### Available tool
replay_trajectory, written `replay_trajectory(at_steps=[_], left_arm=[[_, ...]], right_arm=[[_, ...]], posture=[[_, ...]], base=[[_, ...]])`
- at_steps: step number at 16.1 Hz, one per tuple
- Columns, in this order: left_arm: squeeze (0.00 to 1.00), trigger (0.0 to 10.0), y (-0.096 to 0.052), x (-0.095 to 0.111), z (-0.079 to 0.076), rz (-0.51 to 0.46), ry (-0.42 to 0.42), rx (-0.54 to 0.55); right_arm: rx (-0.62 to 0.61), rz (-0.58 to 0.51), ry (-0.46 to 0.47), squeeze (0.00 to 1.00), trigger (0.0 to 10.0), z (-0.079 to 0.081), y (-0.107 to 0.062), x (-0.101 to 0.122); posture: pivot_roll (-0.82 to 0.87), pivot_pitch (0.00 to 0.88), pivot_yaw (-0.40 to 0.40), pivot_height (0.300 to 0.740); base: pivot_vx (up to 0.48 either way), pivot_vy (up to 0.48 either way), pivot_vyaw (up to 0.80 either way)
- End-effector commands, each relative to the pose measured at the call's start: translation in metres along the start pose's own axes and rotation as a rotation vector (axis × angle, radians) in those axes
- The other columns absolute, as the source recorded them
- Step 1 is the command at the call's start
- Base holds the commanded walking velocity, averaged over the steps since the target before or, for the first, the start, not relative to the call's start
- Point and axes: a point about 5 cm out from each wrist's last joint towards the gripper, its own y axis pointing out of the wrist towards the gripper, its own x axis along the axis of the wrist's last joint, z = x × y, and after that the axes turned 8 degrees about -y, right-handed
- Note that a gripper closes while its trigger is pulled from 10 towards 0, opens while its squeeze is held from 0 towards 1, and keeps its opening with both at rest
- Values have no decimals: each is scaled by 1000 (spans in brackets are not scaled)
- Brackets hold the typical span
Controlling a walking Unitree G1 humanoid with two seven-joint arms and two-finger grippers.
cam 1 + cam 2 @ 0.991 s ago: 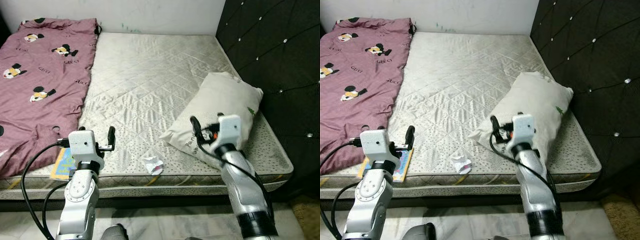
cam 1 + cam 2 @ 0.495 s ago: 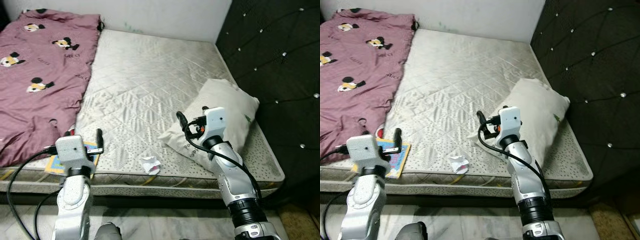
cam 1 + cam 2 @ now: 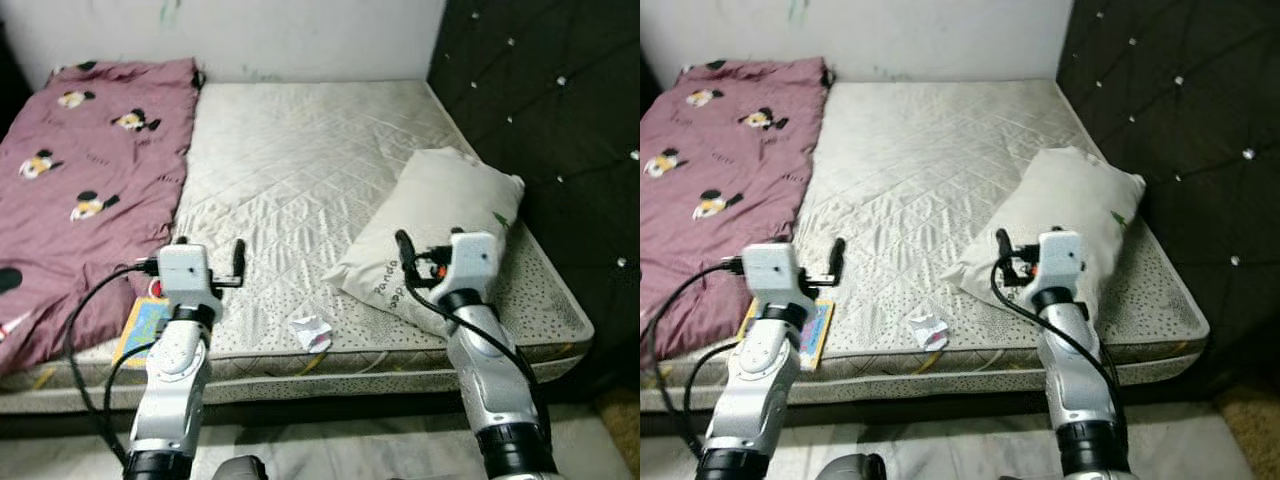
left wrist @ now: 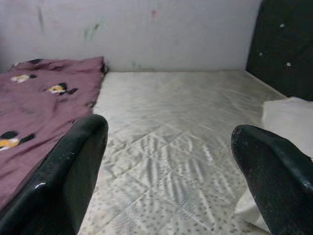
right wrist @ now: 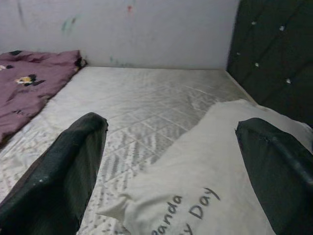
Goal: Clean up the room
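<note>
Left eye view, both grippers' fingers spread empty, crumpled paper (image 3: 309, 332) at mattress (image 3: 300, 170) front edge, pillow (image 3: 440, 225) right.

The left gripper (image 3: 238, 262) has risen toward 12 o'clock over the mattress (image 3: 300, 170). The right gripper (image 3: 402, 250) has shifted toward 3 o'clock, nearer the pillow (image 3: 440, 215).

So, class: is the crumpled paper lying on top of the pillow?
No, the paper lies on the bare mattress near its front edge, apart from the pillow.
</note>
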Motion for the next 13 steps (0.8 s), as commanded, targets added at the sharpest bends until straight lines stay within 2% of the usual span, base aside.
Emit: replay_trajectory(at_steps=[1, 2, 4, 9, 13], left_arm=[[0, 10000, 2, 0, -1, 0, -5, -20], [0, 10000, 2, 0, -1, -1, -6, -24], [0, 10000, 0, 0, 0, 0, -4, -26], [0, 10000, -6, 0, 3, 1, -6, -20], [0, 10000, -8, 1, 6, 0, -41, 2]], right_arm=[[-17, -24, 2, 0, 10000, -2, 0, 5], [-19, -19, 8, 0, 10000, -2, 0, 5], [10, -28, -41, 0, 10000, 1, 2, 7], [36, -23, -34, 0, 10000, 7, 6, 8], [46, -20, -18, 0, 10000, 7, 8, 8]], posture=[[-64, 0, 60, 740], [-61, 0, 58, 740], [-51, 9, 49, 740], [-25, 28, 20, 740], [-18, 37, 4, 740]], base=[[0, 0, 0], [0, 0, 0], [0, 0, 0], [0, 0, 758], [0, 0, 0]])
